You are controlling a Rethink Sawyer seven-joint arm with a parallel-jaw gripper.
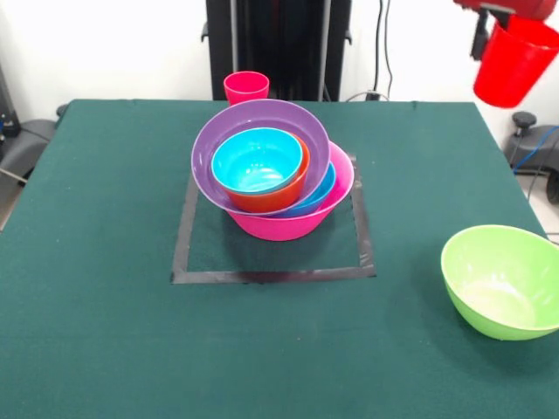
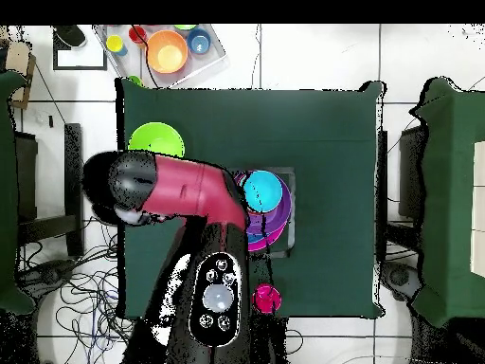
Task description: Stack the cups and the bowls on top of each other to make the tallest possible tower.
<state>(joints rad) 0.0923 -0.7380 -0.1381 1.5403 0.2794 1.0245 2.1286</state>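
Note:
The tower (image 1: pixel 272 170) stands in the middle of the table: the big pink bowl (image 1: pixel 284 225) is its base, with a blue bowl (image 1: pixel 321 194), the purple bowl (image 1: pixel 262 118), the orange bowl (image 1: pixel 278 194) and a light blue bowl (image 1: pixel 257 161) nested in it, leaning a little. My gripper (image 1: pixel 494 26) is high at the top right, beyond the table's corner. It is shut on the red cup (image 1: pixel 515 61), which hangs tilted in the air. The pink-red cup (image 1: pixel 246 87) stands at the far edge. The lime green bowl (image 1: pixel 505 279) sits at the near right. The overhead view shows the tower (image 2: pixel 263 204); my arm hides the gripper there.
A square of grey tape (image 1: pixel 271 276) marks the table around the tower. In the overhead view a tray (image 2: pixel 213 59) off the table holds an orange bowl (image 2: pixel 167 51) and small coloured pieces. The robot's pedestal (image 1: pixel 278 48) stands behind the pink-red cup.

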